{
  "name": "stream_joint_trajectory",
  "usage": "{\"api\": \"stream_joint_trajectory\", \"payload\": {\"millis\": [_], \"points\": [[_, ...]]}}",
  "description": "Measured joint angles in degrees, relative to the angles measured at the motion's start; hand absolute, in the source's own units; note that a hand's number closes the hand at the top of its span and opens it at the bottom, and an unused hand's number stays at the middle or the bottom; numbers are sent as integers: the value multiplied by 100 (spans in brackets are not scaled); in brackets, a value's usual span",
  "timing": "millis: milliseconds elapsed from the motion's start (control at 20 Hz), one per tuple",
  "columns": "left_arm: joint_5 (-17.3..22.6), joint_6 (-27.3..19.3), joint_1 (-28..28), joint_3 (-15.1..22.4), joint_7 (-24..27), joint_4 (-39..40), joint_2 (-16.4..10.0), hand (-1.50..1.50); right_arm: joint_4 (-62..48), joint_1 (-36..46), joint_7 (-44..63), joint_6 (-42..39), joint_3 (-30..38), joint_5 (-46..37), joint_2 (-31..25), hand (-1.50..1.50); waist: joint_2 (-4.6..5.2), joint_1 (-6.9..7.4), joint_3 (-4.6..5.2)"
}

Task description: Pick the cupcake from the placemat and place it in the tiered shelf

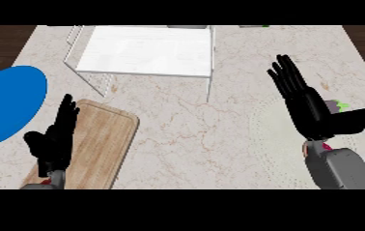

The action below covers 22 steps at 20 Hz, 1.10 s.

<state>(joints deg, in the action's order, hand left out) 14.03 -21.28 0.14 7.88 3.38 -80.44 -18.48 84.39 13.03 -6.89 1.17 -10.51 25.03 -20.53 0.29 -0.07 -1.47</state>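
Note:
The white tiered shelf (146,51) stands at the back of the counter, left of centre, on thin wire legs. A pale round placemat (274,119) lies on the counter at the right. My right hand (310,110) hovers over the placemat with its fingers straight, open and holding nothing. Just right of that hand a small part of the cupcake (338,106) peeks out, purple and green; the hand hides most of it. My left hand (55,138) rests open at the lower left, fingers up, over the wooden board.
A wooden cutting board (103,145) lies at the lower left. A blue plate (18,97) sits at the left edge. Dark wood shows beyond the counter's back corners.

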Motion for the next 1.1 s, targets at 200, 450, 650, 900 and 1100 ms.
{"api": "stream_joint_trajectory", "payload": {"millis": [200, 450, 650, 900, 1100], "points": [[-91, -21, -158, -13, -66, -280, -100, 0, 77, 109, -29, -1129, -210, 222, -354, 150, -28, 41, 83], [-116, 55, -530, -19, -309, -675, -249, 0, -149, 249, -42, -2461, -178, 455, -1085, -150, -32, 52, 119], [-78, 132, -577, 14, -510, -932, -277, 0, -724, 276, -216, -3949, 110, 1265, -1528, -150, -15, 79, 127], [-165, 53, -582, 97, -679, -1121, -216, 0, -1003, 585, -311, -5393, 476, 1558, -2371, -150, -14, 86, 131], [-127, 93, -547, 25, -729, -1178, -270, 0, -472, 791, -145, -5701, 678, 1113, -3081, -150, -40, 45, 131]]}}
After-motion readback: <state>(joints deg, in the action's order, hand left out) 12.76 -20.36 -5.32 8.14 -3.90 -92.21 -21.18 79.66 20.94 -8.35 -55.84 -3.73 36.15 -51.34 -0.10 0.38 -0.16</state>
